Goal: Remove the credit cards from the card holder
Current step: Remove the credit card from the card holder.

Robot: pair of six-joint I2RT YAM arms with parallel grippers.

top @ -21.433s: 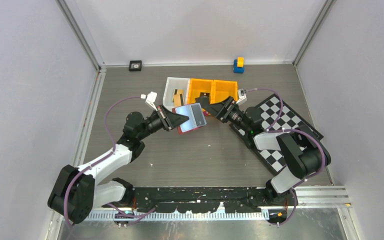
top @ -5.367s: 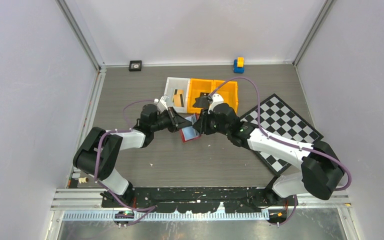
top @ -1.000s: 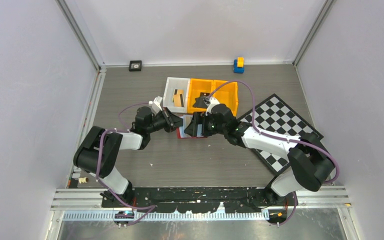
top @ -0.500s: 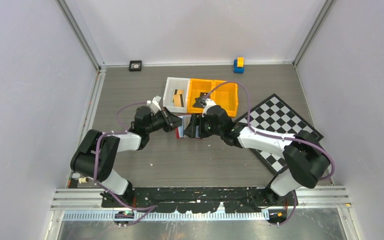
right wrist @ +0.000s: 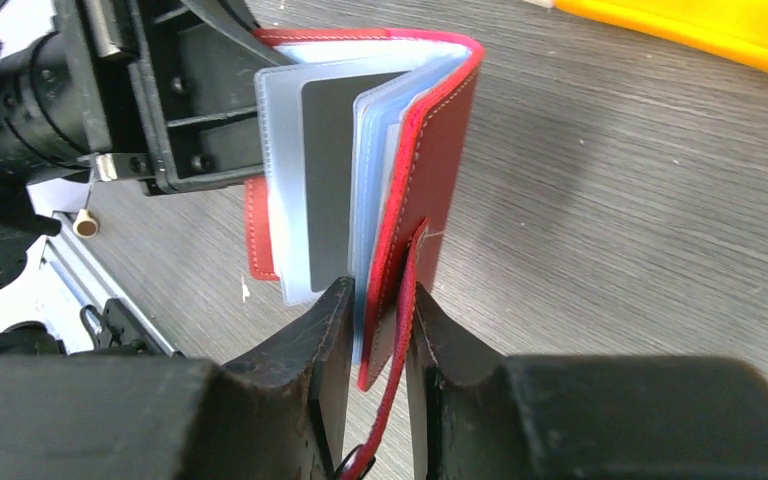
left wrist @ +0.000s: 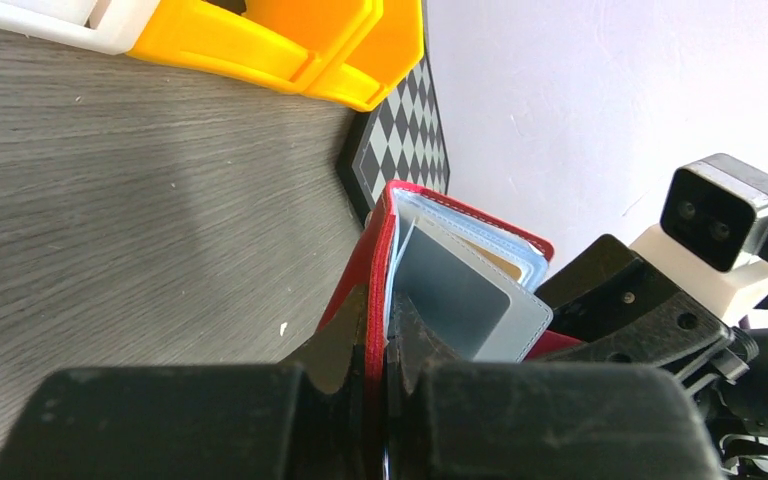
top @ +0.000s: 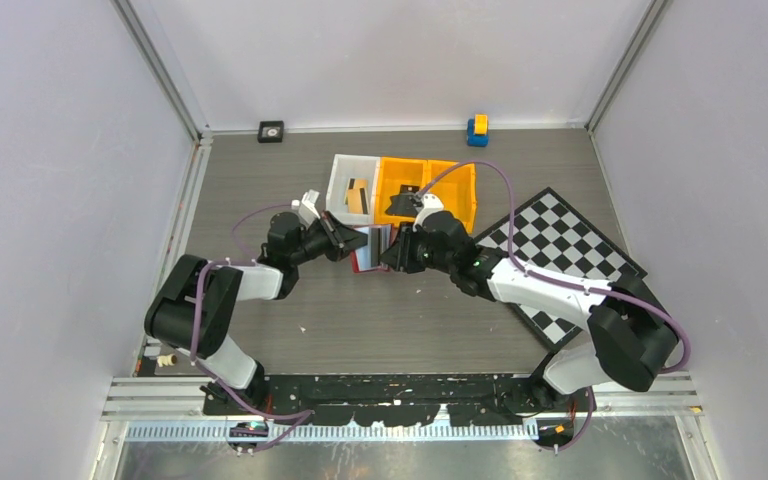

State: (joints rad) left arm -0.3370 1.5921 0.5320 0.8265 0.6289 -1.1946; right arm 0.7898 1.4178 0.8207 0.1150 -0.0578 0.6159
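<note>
The left gripper (left wrist: 380, 348) is clamped on one red cover of the card holder (left wrist: 358, 292), its fingers pressed together with the cover between them. The right gripper (right wrist: 375, 330) faces it from the other side, its fingers still part open around the opposite red cover and the snap tab along with the edges of a few clear sleeves. The card holder (right wrist: 440, 150) is thus held by the left gripper alone, open like a book and standing on edge over the table (top: 260, 180), just on the near side of the white bin (top: 340, 165); whether it touches the table cannot be told. Its pale bluish sleeves fan out between the covers. The front sleeve shows a grey insert (right wrist: 325, 170), and the edge of a tan credit card (left wrist: 503, 264) shows inside a sleeve further back. In the white bin lies a small tan card (top: 357, 186) with something dark beside it. Two orange bins (top: 457, 172) sit in a row touching the right side of the white bin; the one next to the white bin holds a dark thing (top: 398, 204) that cannot be made out. A chequered board (top: 570, 240) lies flat, well to the right of the white bin and nearer the arms.
</note>
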